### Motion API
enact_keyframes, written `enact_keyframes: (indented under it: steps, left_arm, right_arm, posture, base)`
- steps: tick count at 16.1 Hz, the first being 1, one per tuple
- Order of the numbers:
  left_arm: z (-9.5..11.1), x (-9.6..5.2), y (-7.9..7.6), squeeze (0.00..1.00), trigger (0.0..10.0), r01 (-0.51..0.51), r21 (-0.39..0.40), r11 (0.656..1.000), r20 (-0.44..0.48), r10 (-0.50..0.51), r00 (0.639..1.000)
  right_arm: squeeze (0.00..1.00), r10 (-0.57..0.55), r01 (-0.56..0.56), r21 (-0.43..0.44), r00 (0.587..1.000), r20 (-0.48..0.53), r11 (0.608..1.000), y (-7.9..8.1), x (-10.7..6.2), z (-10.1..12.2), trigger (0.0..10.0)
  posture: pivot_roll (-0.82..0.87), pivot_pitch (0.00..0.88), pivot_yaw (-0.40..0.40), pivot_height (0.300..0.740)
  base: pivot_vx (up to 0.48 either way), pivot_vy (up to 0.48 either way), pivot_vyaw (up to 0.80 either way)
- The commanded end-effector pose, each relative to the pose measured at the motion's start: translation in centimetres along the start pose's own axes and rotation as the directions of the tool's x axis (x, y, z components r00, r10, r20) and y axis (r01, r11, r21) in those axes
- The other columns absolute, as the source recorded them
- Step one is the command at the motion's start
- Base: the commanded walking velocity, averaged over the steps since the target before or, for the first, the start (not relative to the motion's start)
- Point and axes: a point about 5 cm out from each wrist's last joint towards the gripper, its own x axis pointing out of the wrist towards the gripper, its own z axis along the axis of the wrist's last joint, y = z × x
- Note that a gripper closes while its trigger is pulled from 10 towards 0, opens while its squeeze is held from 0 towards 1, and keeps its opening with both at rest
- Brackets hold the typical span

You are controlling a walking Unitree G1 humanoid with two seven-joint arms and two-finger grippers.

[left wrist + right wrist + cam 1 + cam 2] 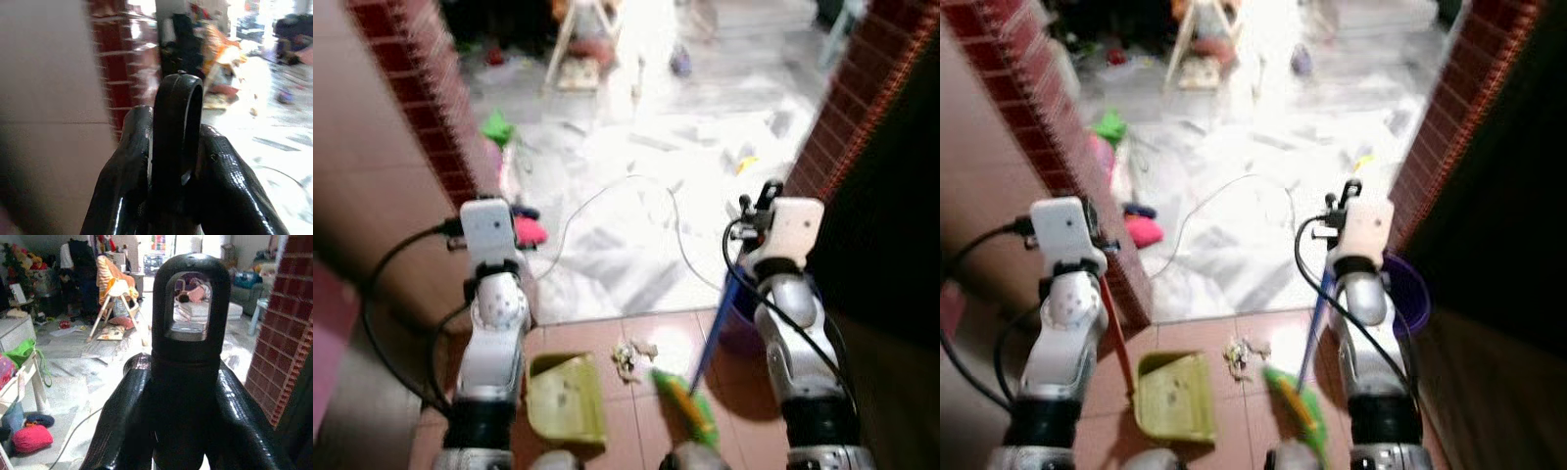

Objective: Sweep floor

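no readable text, label, brand, number or sign anywhere; too blurred to make out any lettering on the framed item and clutter at the back of the room.

Below our jaws, the tiled floor (pixel 607 338) carries a green dustpan (pixel 568 399) and a debris pile (pixel 631 357). Ahead, a dark grey cable (pixel 607 201) crosses it.

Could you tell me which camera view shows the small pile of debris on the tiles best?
The right eye view: the debris pile lies unobstructed between the dustpan and green broom head. The left eye view shows it equally blurred; wrist views look elsewhere.
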Motion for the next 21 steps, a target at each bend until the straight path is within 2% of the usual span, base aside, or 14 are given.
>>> enact_keyframes:
  steps: [1, 4, 5, 7, 11, 12, 14, 15, 16, 17, 19, 21]
  left_arm:
    - [0.6, 0.5, 0.1, 0.0, 10.0, -0.026, -0.002, 1.0, 0.05, 0.026, 0.998]
    - [-0.8, 1.0, -1.6, 0.0, 10.0, 0.023, 0.013, 1.0, 0.022, -0.024, 0.999]
    - [-1.4, 1.1, -2.3, 0.0, 10.0, 0.049, 0.023, 0.999, 0.004, -0.049, 0.999]
    - [-1.8, 1.2, -3.1, 0.0, 10.0, 0.07, 0.023, 0.997, -0.001, -0.07, 0.998]
    - [-2.6, 1.6, -4.8, 0.0, 10.0, 0.098, -0.012, 0.995, -0.03, -0.098, 0.995]
    - [-2.9, 1.6, -5.6, 0.0, 10.0, 0.103, -0.039, 0.994, -0.054, -0.105, 0.993]
    - [-3.0, 1.6, -6.5, 0.0, 10.0, 0.104, -0.04, 0.994, -0.067, -0.107, 0.992]
    - [-3.3, 1.4, -7.6, 0.0, 10.0, 0.113, -0.085, 0.99, -0.121, -0.123, 0.985]
    - [-3.4, 1.2, -8.3, 0.0, 10.0, 0.126, -0.127, 0.984, -0.14, -0.144, 0.98]
    - [-3.6, 0.7, -9.7, 0.0, 10.0, 0.181, -0.16, 0.97, -0.168, -0.208, 0.964]
    - [-4.0, 0.0, -10.7, 0.0, 10.0, 0.216, -0.183, 0.959, -0.193, -0.251, 0.949]
    - [-4.4, -0.6, -11.6, 0.0, 10.0, 0.25, -0.181, 0.951, -0.222, -0.287, 0.932]
  right_arm:
    - [0.0, 0.012, -0.012, -0.008, 0.997, 0.073, 1.0, 0.4, 0.5, 1.4, 10.0]
    - [0.0, -0.015, 0.019, -0.039, 0.996, 0.086, 0.999, -0.2, 0.6, 1.7, 10.0]
    - [0.0, -0.043, 0.051, -0.078, 0.995, 0.095, 0.996, -0.8, 0.7, 2.0, 10.0]
    - [0.0, -0.069, 0.08, -0.092, 0.991, 0.112, 0.993, -1.6, 1.1, 2.3, 10.0]
    - [0.0, -0.111, 0.134, -0.124, 0.977, 0.179, 0.983, -3.0, 3.2, 3.9, 10.0]
    - [0.0, -0.123, 0.145, -0.102, 0.973, 0.195, 0.984, -3.1, 3.8, 4.3, 10.0]
    - [0.0, -0.118, 0.134, -0.071, 0.972, 0.204, 0.988, -2.7, 4.2, 4.7, 10.0]
    - [0.0, -0.107, 0.12, -0.053, 0.973, 0.203, 0.991, -2.4, 4.3, 4.7, 10.0]
    - [0.0, -0.106, 0.117, -0.042, 0.974, 0.198, 0.992, -2.3, 4.4, 4.5, 10.0]
    - [0.0, -0.102, 0.109, -0.023, 0.977, 0.187, 0.994, -2.0, 4.3, 4.2, 10.0]
    - [0.0, -0.083, 0.085, -0.002, 0.98, 0.182, 0.996, -1.3, 4.2, 3.9, 10.0]
    - [0.0, -0.045, 0.032, 0.103, 0.991, 0.125, 0.994, -0.3, 3.8, 3.0, 10.0]
  posture:
    - [-0.07, 0.023, 0.022, 0.74]
    - [-0.09, 0.024, 0.021, 0.74]
    - [-0.1, 0.027, 0.023, 0.74]
    - [-0.11, 0.03, 0.024, 0.74]
    - [-0.12, 0.029, 0.028, 0.74]
    - [-0.12, 0.029, 0.028, 0.74]
    - [-0.12, 0.027, 0.028, 0.74]
    - [-0.12, 0.025, 0.03, 0.74]
    - [-0.13, 0.025, 0.03, 0.74]
    - [-0.13, 0.024, 0.031, 0.74]
    - [-0.13, 0.026, 0.034, 0.74]
    - [-0.13, 0.027, 0.038, 0.74]
  base:
    - [0.0, 0.0, 0.0]
    - [0.0, 0.0, 0.0]
    - [0.0, 0.0, 0.0]
    - [0.0, 0.0, 0.0]
    - [0.0, 0.0, 0.0]
    - [0.0, 0.0, 0.0]
    - [0.0, 0.0, 0.0]
    - [0.0, 0.0, 0.0]
    - [0.0, 0.0, 0.0]
    - [0.0, 0.0, 0.0]
    - [0.0, 0.0, 0.0]
    - [0.0, 0.0, 0.0]
